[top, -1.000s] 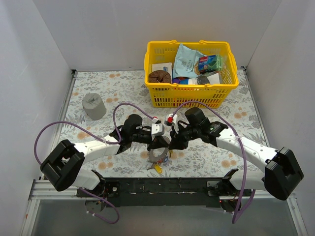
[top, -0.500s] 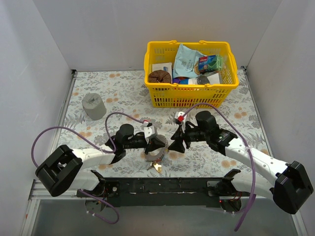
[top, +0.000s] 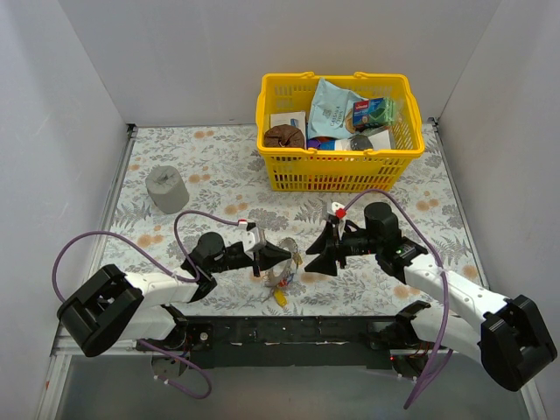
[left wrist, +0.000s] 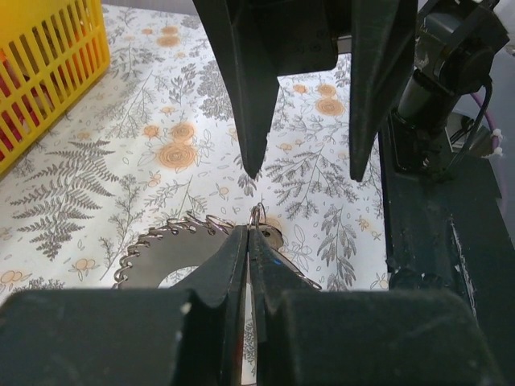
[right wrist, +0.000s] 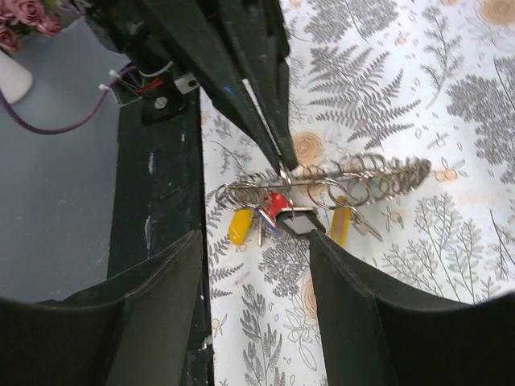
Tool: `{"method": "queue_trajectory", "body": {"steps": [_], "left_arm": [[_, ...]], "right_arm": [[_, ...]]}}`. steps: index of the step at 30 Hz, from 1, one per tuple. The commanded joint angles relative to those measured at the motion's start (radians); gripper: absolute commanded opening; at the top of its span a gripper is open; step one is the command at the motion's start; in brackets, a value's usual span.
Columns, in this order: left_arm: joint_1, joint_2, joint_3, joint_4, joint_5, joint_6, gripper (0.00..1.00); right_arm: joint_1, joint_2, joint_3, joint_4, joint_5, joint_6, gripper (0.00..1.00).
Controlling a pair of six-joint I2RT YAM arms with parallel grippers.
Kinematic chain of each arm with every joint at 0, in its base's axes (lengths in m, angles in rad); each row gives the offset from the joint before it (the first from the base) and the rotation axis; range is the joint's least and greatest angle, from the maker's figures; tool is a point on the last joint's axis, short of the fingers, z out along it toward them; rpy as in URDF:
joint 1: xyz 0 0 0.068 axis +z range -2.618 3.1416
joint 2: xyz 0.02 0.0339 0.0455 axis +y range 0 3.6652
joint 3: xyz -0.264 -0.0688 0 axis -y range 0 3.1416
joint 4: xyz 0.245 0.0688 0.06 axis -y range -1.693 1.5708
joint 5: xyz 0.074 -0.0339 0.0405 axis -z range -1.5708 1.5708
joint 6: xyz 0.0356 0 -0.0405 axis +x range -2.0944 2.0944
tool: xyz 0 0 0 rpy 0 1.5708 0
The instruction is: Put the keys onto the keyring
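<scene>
Near edge, 6 o'clock: black metal rail [top: 289, 331] w/ both arm bases bolted on. Just past it the keys [right wrist: 276, 203]: small silver blades w/ yellow, red and blue plastic heads, bunched against the keyring's near rim. The keyring [right wrist: 322, 181] is a big shiny silver hoop w/ a wide centre hole, its rim fringed w/ many small wire loops. It hangs approx 6 o'clock above the table, between the two grippers. It is lifted off the cloth.

Left gripper [left wrist: 248, 241] reaches in from 9 o'clock, black tapered fingers clenched on one small loop at the hoop's rim. Right gripper [top: 308, 260], from 3 o'clock, has its jaws spread and holds nothing, tips near the hoop but apart from it.

The tablecloth [top: 219, 166] is flat, printed w/ grey ferns and orange flowers. Farther, 10 o'clock: stubby grey cylinder [top: 166, 188]. Farthest, 12–1 o'clock: yellow plastic lattice basket [top: 341, 155] w/ packets inside.
</scene>
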Motion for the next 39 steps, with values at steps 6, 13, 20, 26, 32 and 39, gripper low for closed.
{"method": "queue_trajectory", "body": {"steps": [6, 13, 20, 26, 32, 39], "left_arm": [[0.000, -0.043, -0.009, 0.114, 0.021, -0.013, 0.00], [0.000, -0.043, -0.007, 0.122, 0.030, -0.016, 0.00], [0.000, -0.048, -0.004, 0.117, 0.037, -0.016, 0.00], [0.000, -0.048, -0.006, 0.119, 0.040, -0.018, 0.00], [0.000, -0.048, -0.007, 0.120, 0.040, -0.019, 0.00], [0.000, -0.051, -0.010, 0.123, 0.040, -0.021, 0.00]], "right_arm": [[-0.001, -0.022, -0.027, 0.182, -0.105, 0.024, 0.68], [-0.001, 0.012, -0.039, 0.268, -0.112, 0.055, 0.65], [-0.001, 0.062, -0.042, 0.332, -0.129, 0.095, 0.54], [-0.001, 0.085, -0.037, 0.334, -0.116, 0.101, 0.42], [-0.001, 0.117, -0.036, 0.351, -0.126, 0.112, 0.33], [-0.001, 0.127, -0.044, 0.357, -0.131, 0.113, 0.16]]}}
